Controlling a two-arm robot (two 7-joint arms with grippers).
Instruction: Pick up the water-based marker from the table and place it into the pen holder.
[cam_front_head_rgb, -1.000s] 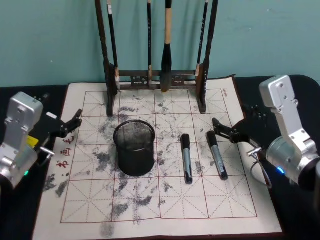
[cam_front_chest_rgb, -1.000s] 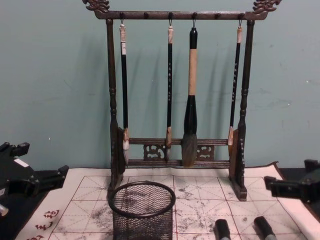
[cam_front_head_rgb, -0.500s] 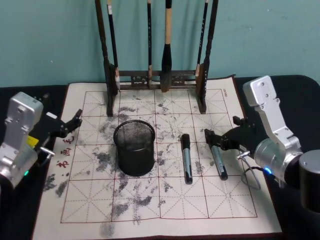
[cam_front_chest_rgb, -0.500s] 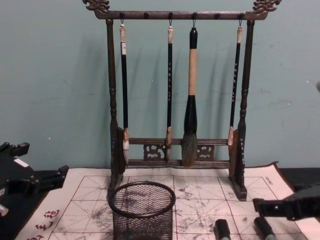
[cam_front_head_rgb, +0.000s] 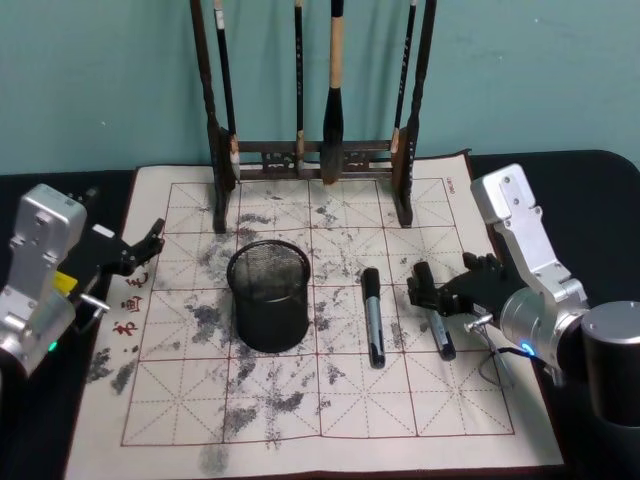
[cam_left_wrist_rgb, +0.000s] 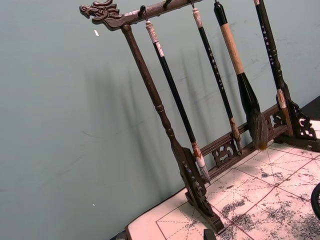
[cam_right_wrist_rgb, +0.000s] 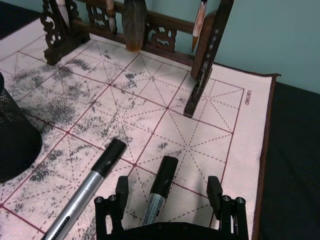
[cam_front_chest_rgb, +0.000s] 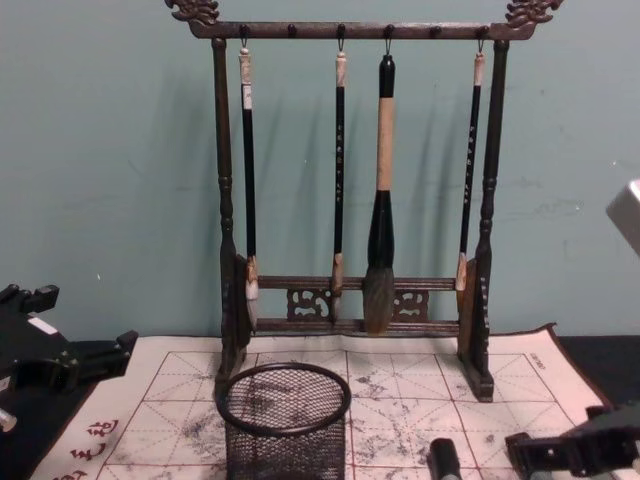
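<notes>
Two grey markers with black caps lie on the inked practice mat, to the right of the pen holder (cam_front_head_rgb: 268, 305), a black wire-mesh cup. The left marker (cam_front_head_rgb: 372, 316) lies free. My right gripper (cam_front_head_rgb: 420, 287) is low over the cap end of the right marker (cam_front_head_rgb: 443, 340). In the right wrist view, that gripper (cam_right_wrist_rgb: 167, 189) is open with a finger on each side of this marker (cam_right_wrist_rgb: 161, 184), not touching it. The other marker (cam_right_wrist_rgb: 87, 192) lies beside it. My left gripper (cam_front_head_rgb: 148, 247) stays open at the mat's left edge.
A tall dark wooden brush rack (cam_front_head_rgb: 404, 150) with several hanging brushes stands at the back of the mat (cam_front_head_rgb: 330, 410). The mat lies on a black table (cam_front_head_rgb: 600, 200). The mesh cup (cam_front_chest_rgb: 285, 420) stands in front of the rack (cam_front_chest_rgb: 228, 250).
My right gripper has moved left and down from the mat's right edge. It now straddles the right marker's cap end. The left arm, both markers and the cup have not moved.
</notes>
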